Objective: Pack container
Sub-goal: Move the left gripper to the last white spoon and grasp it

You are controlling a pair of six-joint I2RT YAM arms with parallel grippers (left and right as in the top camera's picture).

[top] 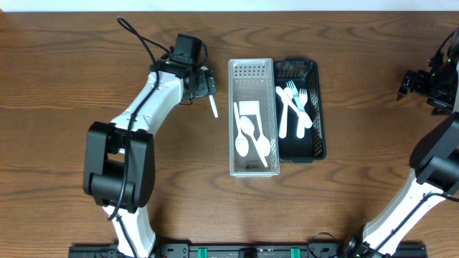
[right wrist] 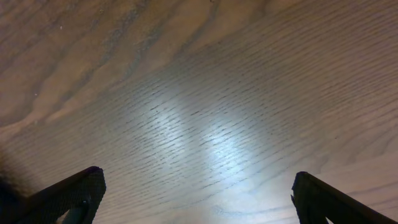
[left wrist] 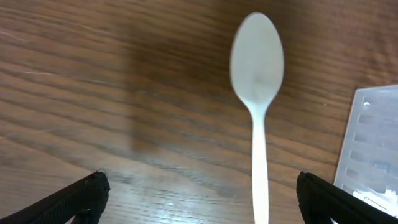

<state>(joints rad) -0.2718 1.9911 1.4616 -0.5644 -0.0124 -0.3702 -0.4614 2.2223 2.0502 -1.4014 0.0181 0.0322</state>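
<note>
Wood-grain table (top: 72,72), brown, matte with a soft sheen. Left claw (top: 208,82) released, black fingers spread wide and low over a loose spoon (left wrist: 257,56): white smooth plastic, oval bowl toward 12 o'clock in the wrist view, slim handle running to 6 between the fingers, touching neither. Overhead, that spoon lies at 9 o'clock of the clear tray (top: 251,68), just beside it. Tray is rectangular, translucent, with a perforated grid at its 12 o'clock end; white spoons (top: 251,140) lie inside. Black basket (top: 320,122) touches it at 3 o'clock, holding white forks (top: 294,97). Right claw (top: 405,84) released at far 3 o'clock, over bare wood.
</note>
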